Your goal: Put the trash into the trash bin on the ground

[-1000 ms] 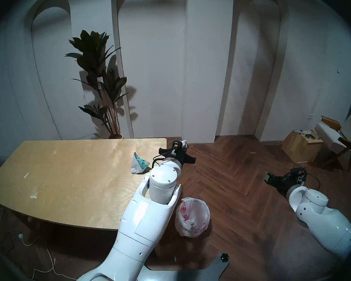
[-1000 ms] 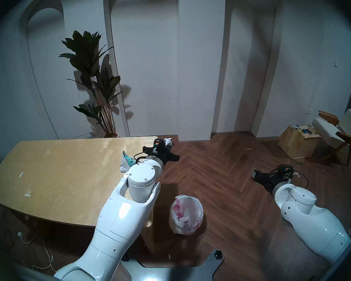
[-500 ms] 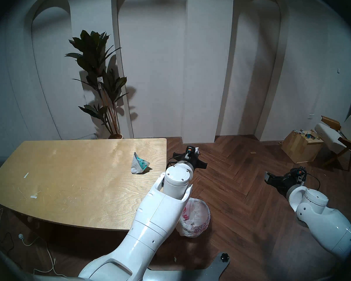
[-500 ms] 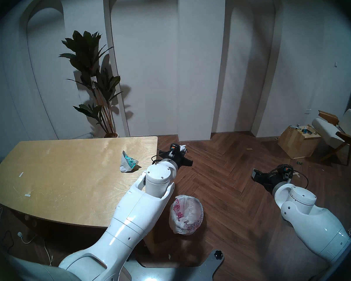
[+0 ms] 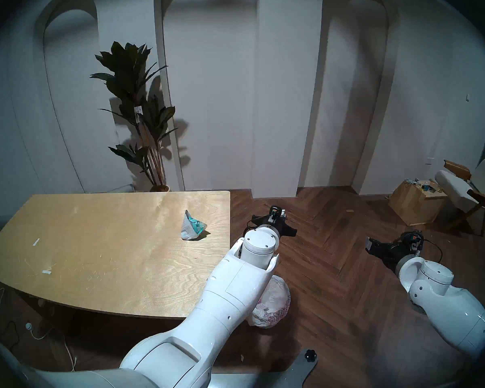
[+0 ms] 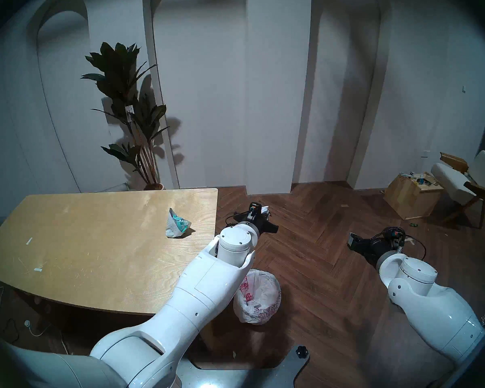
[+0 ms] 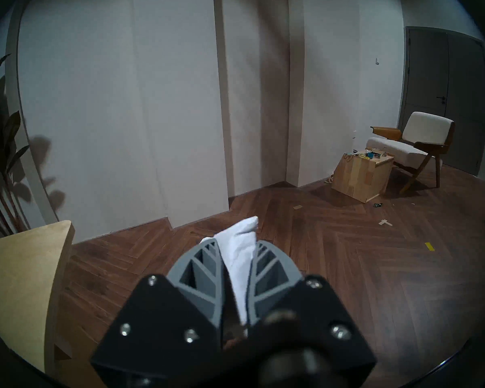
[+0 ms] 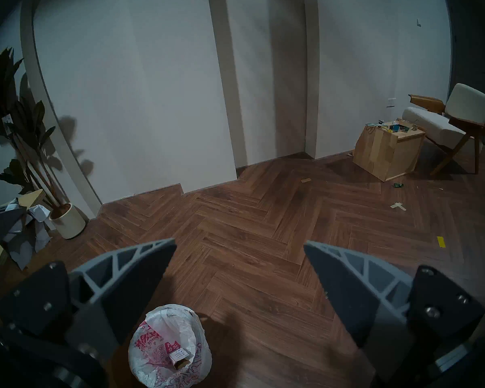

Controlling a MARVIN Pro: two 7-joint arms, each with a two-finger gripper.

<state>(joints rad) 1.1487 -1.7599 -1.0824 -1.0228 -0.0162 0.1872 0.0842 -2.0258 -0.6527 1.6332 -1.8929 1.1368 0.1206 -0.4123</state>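
My left gripper (image 5: 281, 212) is shut on a crumpled white paper wad (image 7: 240, 253). It holds the wad in the air over the floor, just right of the wooden table (image 5: 95, 253) and farther away than the trash bin (image 5: 276, 300). The bin stands on the floor by the table's near right corner, and my left forearm partly covers it. In the right wrist view the bin (image 8: 151, 348) holds a small torn cardboard box (image 8: 179, 358). A crumpled wrapper with teal print (image 5: 192, 225) lies on the table. My right gripper (image 5: 370, 243) is open and empty over the floor.
Two small white tape strips (image 5: 36, 241) lie on the table's left part. A wooden cube box (image 5: 415, 202) and a chair (image 5: 465, 188) stand at the far right. A potted plant (image 5: 140, 113) stands behind the table. Cables lie on the floor at the left.
My left arm has swung right from above the table's far right corner to over the floor, carrying the paper wad. The right arm has not moved.
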